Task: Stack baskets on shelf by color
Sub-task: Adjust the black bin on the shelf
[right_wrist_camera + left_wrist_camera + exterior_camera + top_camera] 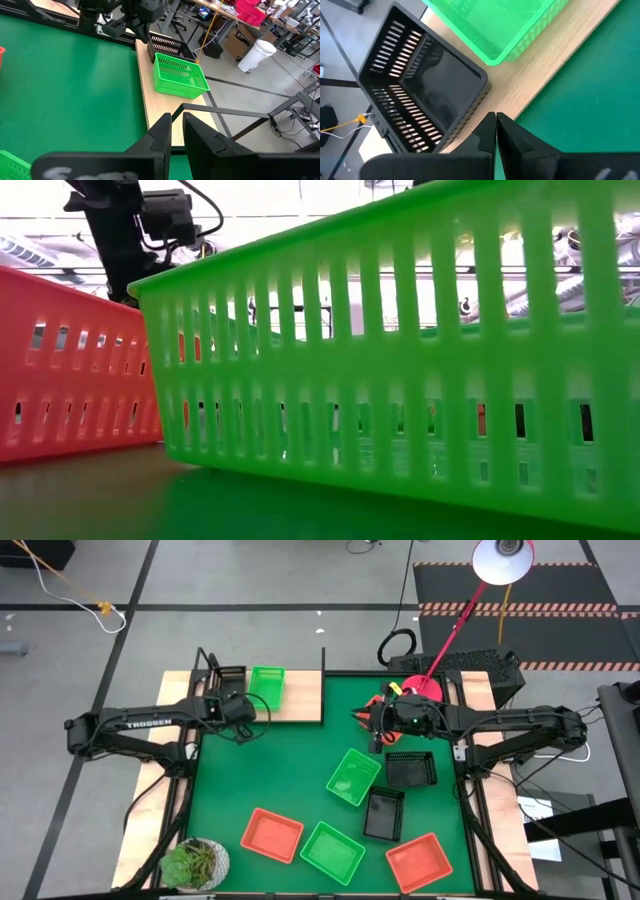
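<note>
Op: Status on baskets?

Me: Two are on the shelf (300, 700): black basket (232, 680) at the outer end, green basket (266, 685) just beside it, one deep each. No red up there yet. The rest I can see lie loose on the green mat (290, 770): a green one (353, 776), a black one (411, 769) w/ another black (384, 813) just below it, then a red (271, 834), a green (333, 852) and a red (419, 862) along the near edge.

Op: Your jaws?

Me: Left gripper (496, 120) is pressed together, carrying nothing, at the shelf's mat-side edge near the black one. Right gripper (176, 122) is over the mat's far right, by the lamp base (425, 690); jaws all but together, thin slit, nothing in it.

Op: So which step?

Me: Btwn placements, I reckon; early, most still to go.

Op: Next?

Me: Prob. the right arm spreads, drops on the nearest mat basket, pinches one wall. Green goes on green, black on black, squared up so it nests. Red needs the free spot at the inner end.
</note>
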